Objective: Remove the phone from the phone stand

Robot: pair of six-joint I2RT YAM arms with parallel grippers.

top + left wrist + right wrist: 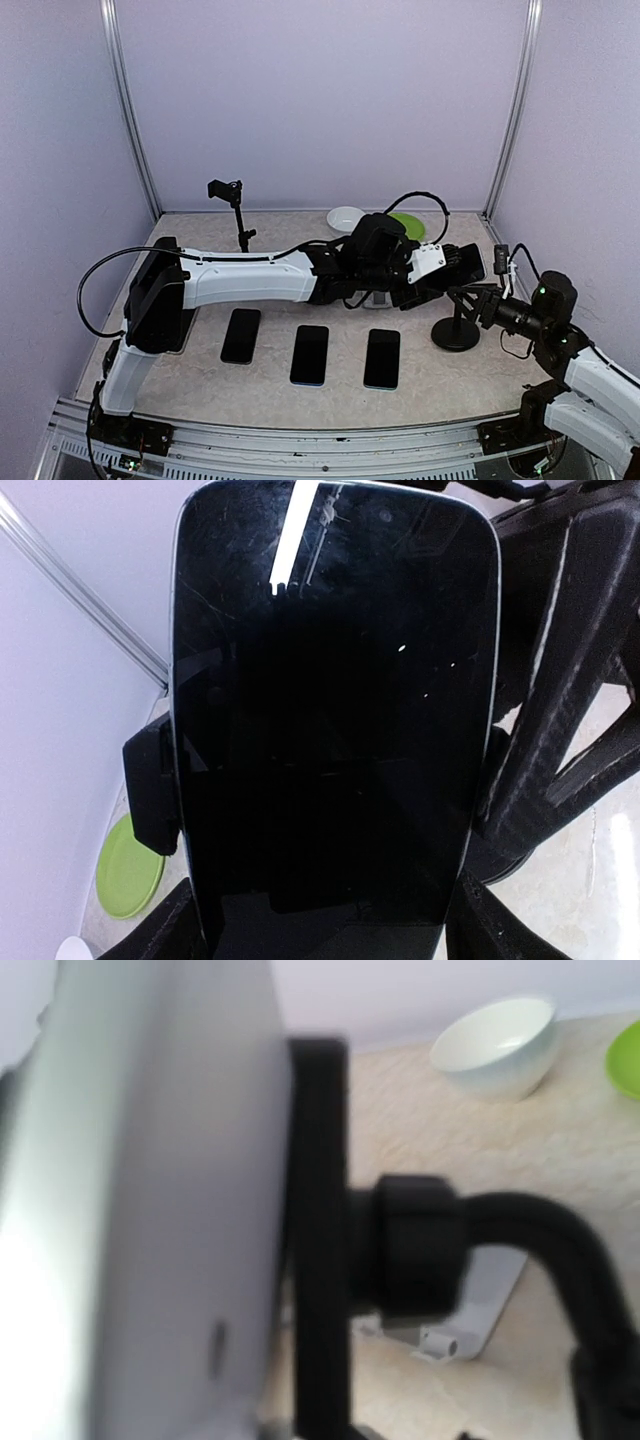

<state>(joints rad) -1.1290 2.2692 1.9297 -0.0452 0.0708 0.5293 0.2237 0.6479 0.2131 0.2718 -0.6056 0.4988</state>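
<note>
Standing, one phone (330, 730) (four others (310, 354) flat)

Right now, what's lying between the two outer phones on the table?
Two more phones lie flat between the left phone and the right phone, touching neither. The top view shows it.

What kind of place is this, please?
Probably a lab test cell: plain walls on metal posts, a table with two bolted robot arms, four phones in a neat row.

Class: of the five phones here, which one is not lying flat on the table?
The phone clamped in the black stand, raised above the table; the other four lie flat in a row.
</note>
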